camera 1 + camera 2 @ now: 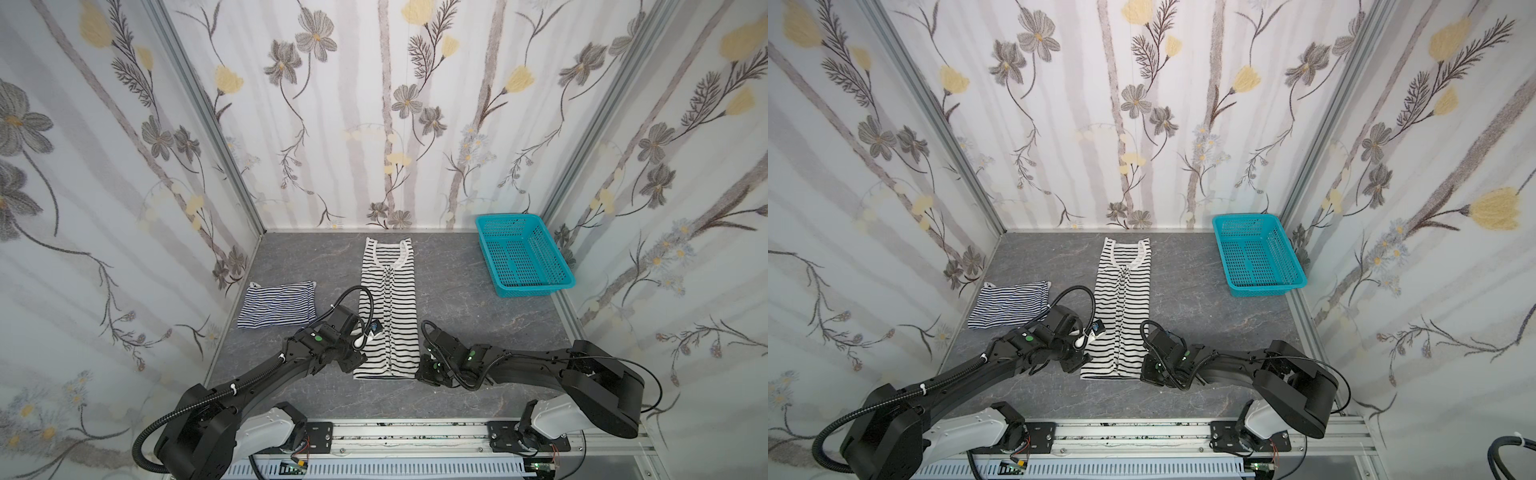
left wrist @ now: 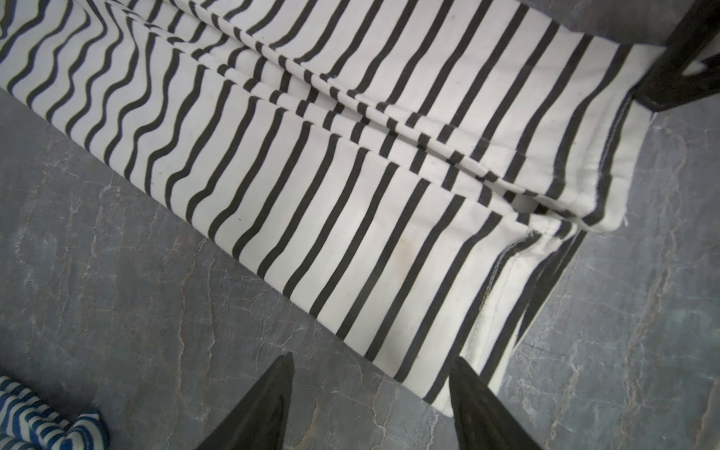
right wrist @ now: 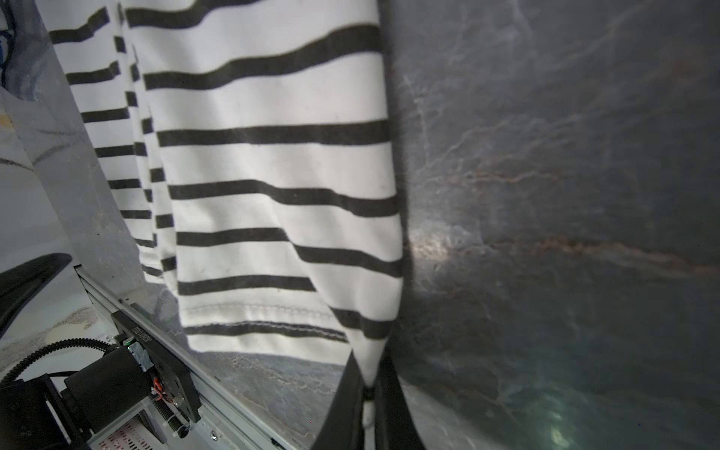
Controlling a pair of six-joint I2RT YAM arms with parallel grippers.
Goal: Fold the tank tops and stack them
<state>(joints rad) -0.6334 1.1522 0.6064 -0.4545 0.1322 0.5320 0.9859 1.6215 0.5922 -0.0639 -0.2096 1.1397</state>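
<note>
The wide-striped tank top point(image 1: 386, 307), folded lengthwise at centre, has its near hem corner pinched by the right gripper point(image 3: 368, 374), with the left gripper point(image 2: 372, 356) spread beside it and the navy-striped tank top point(image 1: 276, 305) folded to its left, both tops outside the teal basket point(image 1: 536, 289).

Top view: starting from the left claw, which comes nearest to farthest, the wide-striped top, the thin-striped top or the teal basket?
1. Wide-striped top, right beside the left gripper.
2. Thin-striped top, off to the left.
3. Teal basket, back right corner.
</note>
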